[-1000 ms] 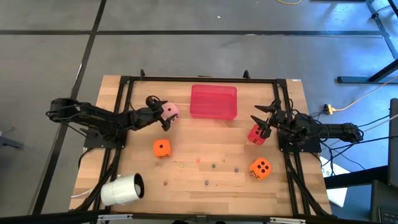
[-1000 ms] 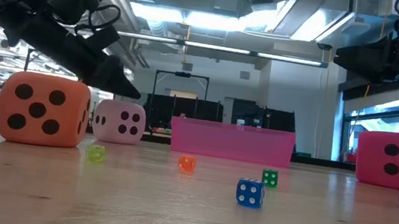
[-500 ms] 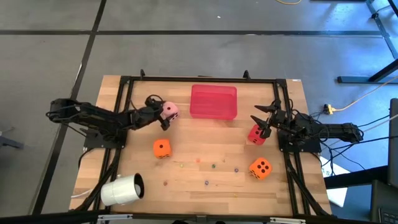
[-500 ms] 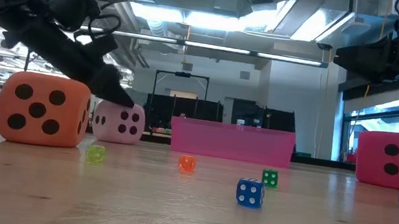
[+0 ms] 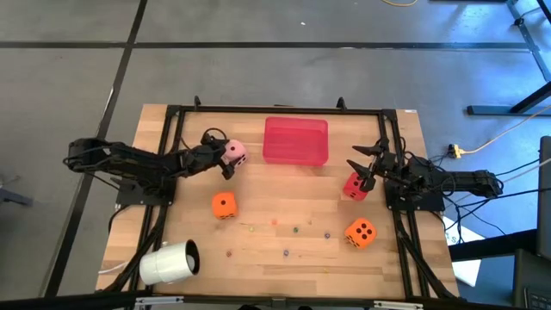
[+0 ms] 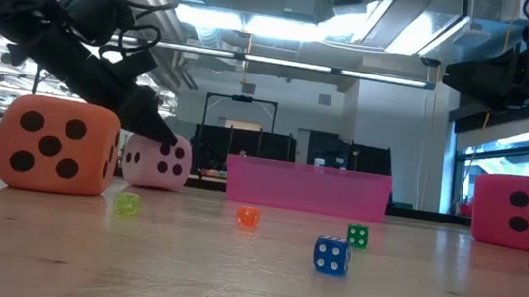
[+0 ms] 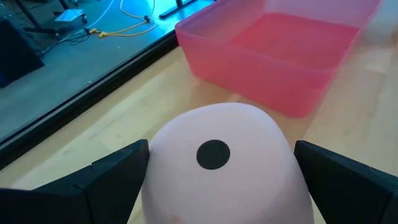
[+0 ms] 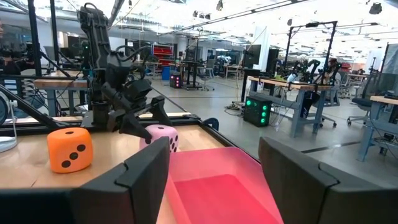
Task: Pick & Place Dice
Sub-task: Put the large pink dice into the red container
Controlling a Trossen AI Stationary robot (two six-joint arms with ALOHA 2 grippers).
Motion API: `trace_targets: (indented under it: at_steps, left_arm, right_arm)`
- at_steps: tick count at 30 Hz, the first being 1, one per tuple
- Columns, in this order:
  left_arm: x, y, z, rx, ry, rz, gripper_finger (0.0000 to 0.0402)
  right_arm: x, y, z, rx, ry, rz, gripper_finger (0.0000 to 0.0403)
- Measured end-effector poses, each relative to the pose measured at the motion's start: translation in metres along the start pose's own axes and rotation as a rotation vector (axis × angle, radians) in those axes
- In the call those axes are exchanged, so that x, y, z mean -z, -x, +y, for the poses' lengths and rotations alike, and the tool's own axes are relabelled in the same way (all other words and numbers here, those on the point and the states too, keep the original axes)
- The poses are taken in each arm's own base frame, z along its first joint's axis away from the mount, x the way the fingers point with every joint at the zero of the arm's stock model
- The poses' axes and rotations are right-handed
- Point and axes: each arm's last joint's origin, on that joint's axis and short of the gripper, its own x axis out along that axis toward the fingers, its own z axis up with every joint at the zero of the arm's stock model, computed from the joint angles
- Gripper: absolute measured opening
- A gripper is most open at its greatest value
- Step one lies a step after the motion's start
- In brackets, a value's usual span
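Observation:
The pale pink die (image 5: 235, 153) rests on the table just left of the red tray (image 5: 295, 140). My left gripper (image 5: 222, 157) is open and low at it, one finger on either side, as the left wrist view shows with the die (image 7: 217, 168) filling the gap. My right gripper (image 5: 366, 168) is open and hangs raised (image 6: 512, 77) over the red die (image 5: 354, 185), which sits on the table. One orange die (image 5: 224, 205) lies nearer the middle, the other (image 5: 360, 232) near the right front.
A white cup (image 5: 170, 263) lies on its side at the near left corner. Several tiny coloured dice (image 6: 330, 256) are scattered across the near middle of the table. The dark frame rails (image 5: 172, 155) run along both sides and the far edge.
My left gripper has sunk and moved a little toward the pink die, so that its open fingers now flank it. The dice and my right arm have kept still.

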Motion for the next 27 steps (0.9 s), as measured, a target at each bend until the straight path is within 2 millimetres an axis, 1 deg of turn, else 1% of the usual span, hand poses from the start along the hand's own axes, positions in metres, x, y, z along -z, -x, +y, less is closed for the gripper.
trace_targets:
  at_steps: [4,10,20,23,27]
  left_arm:
    - [-0.0006,0.0004,-0.0018,0.026,-0.020,-0.005,0.0400]
    - [-0.0076,0.0016,-0.0044,0.025,-0.055,-0.084,0.0400]
    - [-0.0009,0.0013,-0.0033,0.002,-0.073,-0.016,0.0400]
    - [-0.0021,0.0014,-0.0033,-0.004,-0.085,-0.029,0.0400]
    - [-0.0072,0.0017,-0.0047,0.031,-0.080,-0.080,0.0400]
  right_arm:
    - [0.0000,0.0000,0.0000,0.000,0.000,0.000,0.0247]
    - [-0.0001,0.0000,0.0000,0.000,0.000,-0.001,0.0247]
    - [0.0001,0.0000,0.0000,0.000,0.000,0.001,0.0247]
    - [0.0001,0.0000,0.0000,0.000,0.001,0.001,0.0247]
    - [0.0001,0.0000,0.0000,0.000,0.000,0.001,0.0247]
